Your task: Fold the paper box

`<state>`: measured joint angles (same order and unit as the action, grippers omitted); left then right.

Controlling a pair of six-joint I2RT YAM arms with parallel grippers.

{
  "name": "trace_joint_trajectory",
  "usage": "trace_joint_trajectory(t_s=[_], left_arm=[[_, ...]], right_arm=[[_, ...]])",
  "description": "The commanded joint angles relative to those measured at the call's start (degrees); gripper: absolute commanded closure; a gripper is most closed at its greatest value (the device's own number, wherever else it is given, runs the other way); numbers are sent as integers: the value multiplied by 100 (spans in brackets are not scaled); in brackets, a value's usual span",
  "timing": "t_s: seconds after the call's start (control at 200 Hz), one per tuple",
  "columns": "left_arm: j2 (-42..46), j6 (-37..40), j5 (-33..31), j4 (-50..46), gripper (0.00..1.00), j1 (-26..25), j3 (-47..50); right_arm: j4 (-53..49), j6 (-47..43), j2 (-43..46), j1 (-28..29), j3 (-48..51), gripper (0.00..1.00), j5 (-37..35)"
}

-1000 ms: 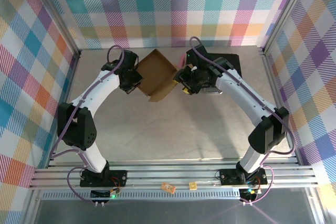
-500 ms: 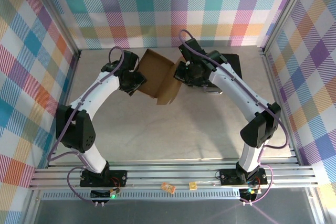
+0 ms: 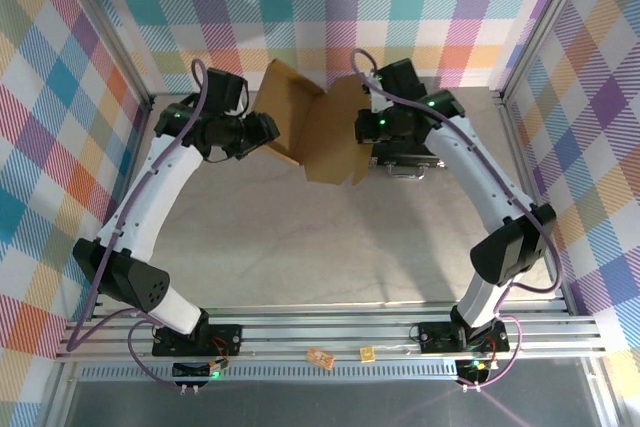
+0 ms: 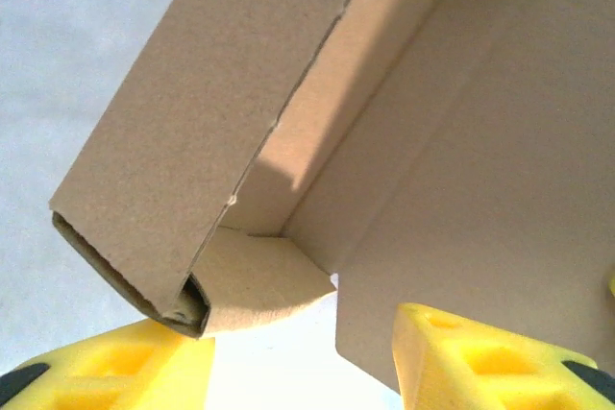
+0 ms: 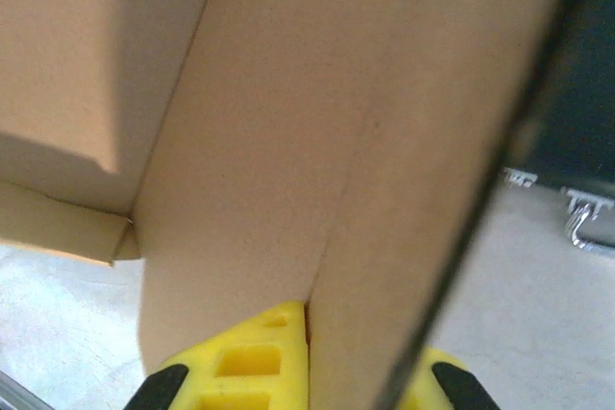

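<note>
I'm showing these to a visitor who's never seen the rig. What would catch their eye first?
The brown paper box, half folded and held up on edge between the two arms at the back of the table. The right gripper pinches one panel, and the left gripper sits open by a folded corner. Bright pastel checked walls surround everything.

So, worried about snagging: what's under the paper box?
Bare table shows around the paper box; the black case lies to one side. Directly beneath, the cardboard hides the tabletop.
</note>
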<state>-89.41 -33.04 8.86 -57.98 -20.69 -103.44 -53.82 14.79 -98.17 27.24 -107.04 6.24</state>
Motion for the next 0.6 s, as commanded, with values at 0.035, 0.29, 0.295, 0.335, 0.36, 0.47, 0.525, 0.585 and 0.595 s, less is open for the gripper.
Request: trace_joint_trajectory(t_s=[0.035, 0.29, 0.295, 0.335, 0.36, 0.47, 0.525, 0.585, 0.595], left_arm=[[-471, 844, 629, 358, 46, 144, -602], [-314, -677, 1188, 1491, 38, -103, 819], [-314, -721, 1184, 1500, 38, -107, 862], [-294, -1096, 1131, 1606, 36, -137, 1149], [-261, -1371, 1060, 1678, 35, -150, 1351], [-1, -2424, 673, 2251, 25, -222, 2143], [108, -2787, 442, 2446, 24, -255, 2352], [189, -3026, 187, 2525, 22, -286, 2428], [201, -3071, 162, 2538, 21, -293, 2437]], right_arm=[[-670, -1121, -27, -113, -158, 100, 715], [-133, 1385, 199, -346, -172, 100, 397], [-118, 1456, 200, -340, -165, 100, 401], [105, 1881, 258, -278, -57, 100, 478], [160, 2060, 272, -197, -37, 100, 434], [11, 2382, 138, 221, -279, 100, 0], [-278, 2458, 14, 392, -488, 100, -251], [-484, 2486, -75, 522, -595, 100, -461], [-518, 2499, -83, 537, -593, 100, -495]])
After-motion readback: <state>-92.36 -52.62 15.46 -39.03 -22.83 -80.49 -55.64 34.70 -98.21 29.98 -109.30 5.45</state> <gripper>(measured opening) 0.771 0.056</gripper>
